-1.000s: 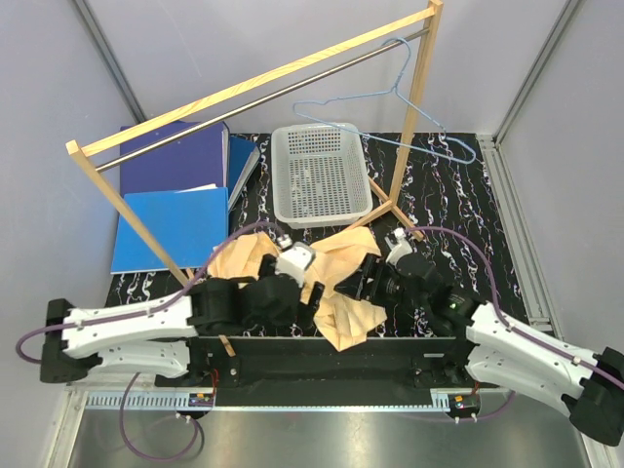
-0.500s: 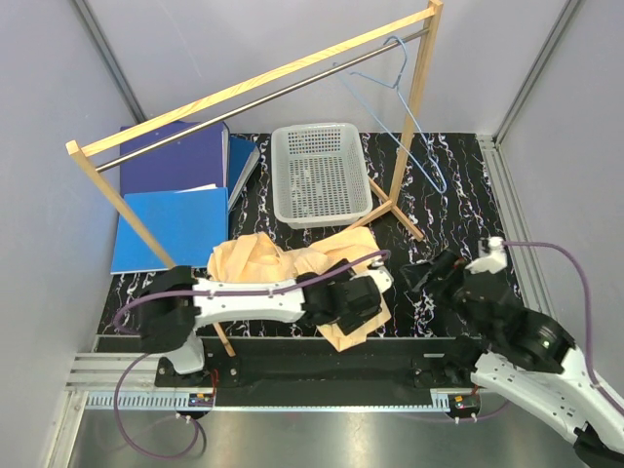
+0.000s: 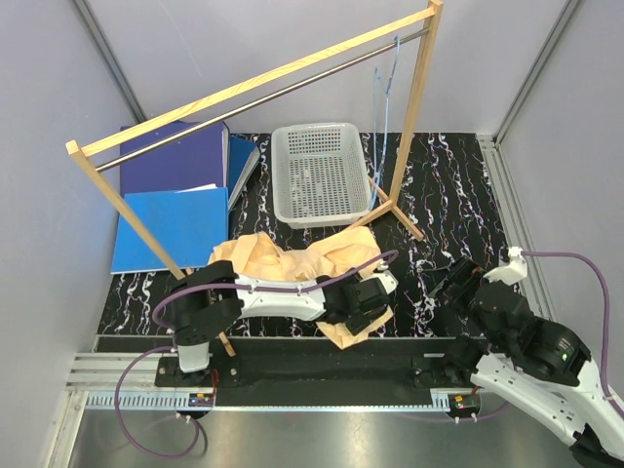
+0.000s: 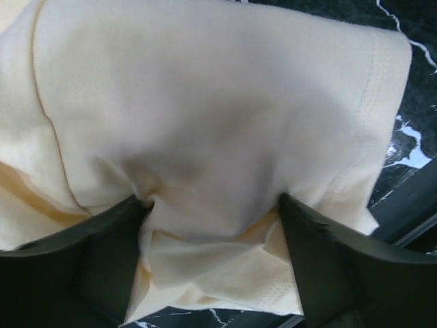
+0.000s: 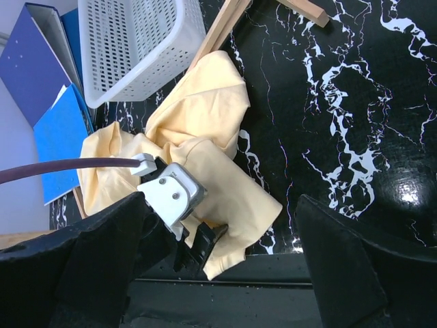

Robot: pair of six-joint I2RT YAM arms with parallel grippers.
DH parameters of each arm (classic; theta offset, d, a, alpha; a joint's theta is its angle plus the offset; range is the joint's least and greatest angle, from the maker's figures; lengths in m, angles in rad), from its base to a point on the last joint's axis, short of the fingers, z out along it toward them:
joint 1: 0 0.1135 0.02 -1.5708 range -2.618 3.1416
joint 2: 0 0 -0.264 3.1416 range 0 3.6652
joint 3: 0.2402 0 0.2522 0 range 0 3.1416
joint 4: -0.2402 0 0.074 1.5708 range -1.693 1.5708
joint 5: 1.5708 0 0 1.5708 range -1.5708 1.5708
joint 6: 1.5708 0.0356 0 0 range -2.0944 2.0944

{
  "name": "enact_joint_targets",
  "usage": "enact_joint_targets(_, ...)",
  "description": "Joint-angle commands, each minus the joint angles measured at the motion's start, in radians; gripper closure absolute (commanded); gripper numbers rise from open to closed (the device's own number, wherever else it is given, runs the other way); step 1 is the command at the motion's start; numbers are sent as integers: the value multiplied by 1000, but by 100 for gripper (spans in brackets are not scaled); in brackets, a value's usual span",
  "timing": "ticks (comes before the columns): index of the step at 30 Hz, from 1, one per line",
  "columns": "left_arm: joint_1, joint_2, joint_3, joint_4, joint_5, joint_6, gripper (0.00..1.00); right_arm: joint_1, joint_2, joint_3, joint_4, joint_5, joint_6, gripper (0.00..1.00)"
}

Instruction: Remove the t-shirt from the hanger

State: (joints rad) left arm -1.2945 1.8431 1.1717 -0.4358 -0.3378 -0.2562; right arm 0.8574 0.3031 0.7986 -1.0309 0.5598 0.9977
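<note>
Jaws wide, your left gripper [image 4: 212, 201] straddles the pale peach cloth t-shirt [image 4: 205, 89]; thin light-blue wire hanger [image 3: 381, 107] bare, removal judged done; close the left gripper on the t-shirt.

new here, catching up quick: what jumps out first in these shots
A crumpled peach t-shirt lies near the table's front edge, the left gripper planted on it with fingers spread. Behind, the light-blue hanger hangs bare from the rack's rail, right of the white basket.

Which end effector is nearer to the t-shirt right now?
Left. The left end effector sits on the t-shirt; the right end effector hangs apart, to its right.
</note>
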Motion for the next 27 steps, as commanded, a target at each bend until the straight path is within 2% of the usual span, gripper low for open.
enact_joint_targets(1, 3, 16, -63, 62, 34, -49, 48, 3, -21, 11, 6, 49, -7, 2)
enact_joint_targets(3, 3, 7, -57, 60, 48, -40, 67, 5, -25, 11, 6, 48, -7, 2)
enact_joint_targets(4, 1, -2, -43, 60, 59, -29, 81, 3, -28, 13, 6, 48, -5, 2)
enact_joint_targets(7, 3, -54, 33, 25, 75, -2, 100, 5, -44, 13, 0, 52, 1, 2)
enact_joint_targets(14, 3, -208, 253, -1, 209, 3, 100, 5, -108, 16, -20, 94, 35, 2)
enact_joint_targets(18, -8, -284, 308, 2, 253, -12, 100, 5, -110, 11, -18, 97, 38, 2)
enact_joint_targets(24, -6, -416, 197, 0, 143, -76, 100, 5, -94, 11, -17, 91, 33, 2)
enact_joint_targets(25, -3, -470, 125, -1, 76, -93, 100, 5, -93, 11, -17, 89, 32, 2)
enact_joint_targets(27, 26, -518, 53, -1, 37, -136, 100, 5, -91, 11, -14, 88, 30, 2)
